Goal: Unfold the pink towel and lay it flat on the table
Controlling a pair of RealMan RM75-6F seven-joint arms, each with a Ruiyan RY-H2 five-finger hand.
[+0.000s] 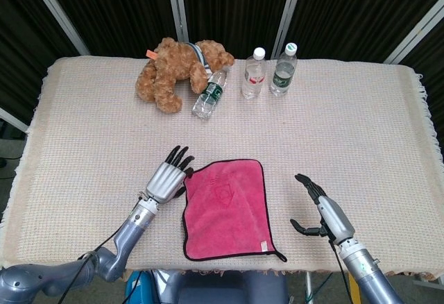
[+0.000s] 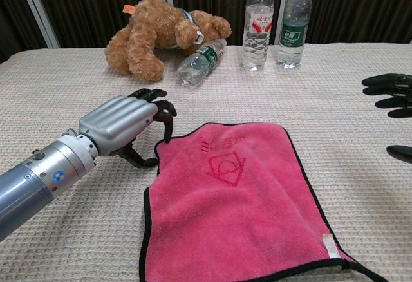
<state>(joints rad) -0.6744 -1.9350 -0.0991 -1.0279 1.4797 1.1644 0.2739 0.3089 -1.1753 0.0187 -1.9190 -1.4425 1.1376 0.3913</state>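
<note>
Head view shows the pink towel (image 1: 225,208) lying on the table (image 1: 83,130) close to its near edge, roughly midway between the two side edges. It is an unfolded rectangle with a black hem, its near right corner reaching almost to the table's near edge. A small white label sits by that corner, and an embroidered emblem shows in the upper half.

At the towel's far left corner sits the left hand (image 1: 166,178), palm down, its dark fingers (image 2: 162,109) curled downward. In the chest view the fingertips hang right at the towel's hem; whether they touch or pinch the cloth I cannot tell, and nothing is plainly lifted in its grasp.

To the right of the towel, apart from it, the right hand (image 1: 321,205) holds nothing. Its fingers point toward the far edge and its thumb juts out to the side, well spread. The chest view catches only its dark fingertips at the right border.

Along the far edge lies a brown teddy bear (image 1: 177,70) on its side. A water bottle (image 1: 211,93) lies tipped over against it. Two more bottles (image 1: 269,71) stand upright just to the right, side by side.
</note>
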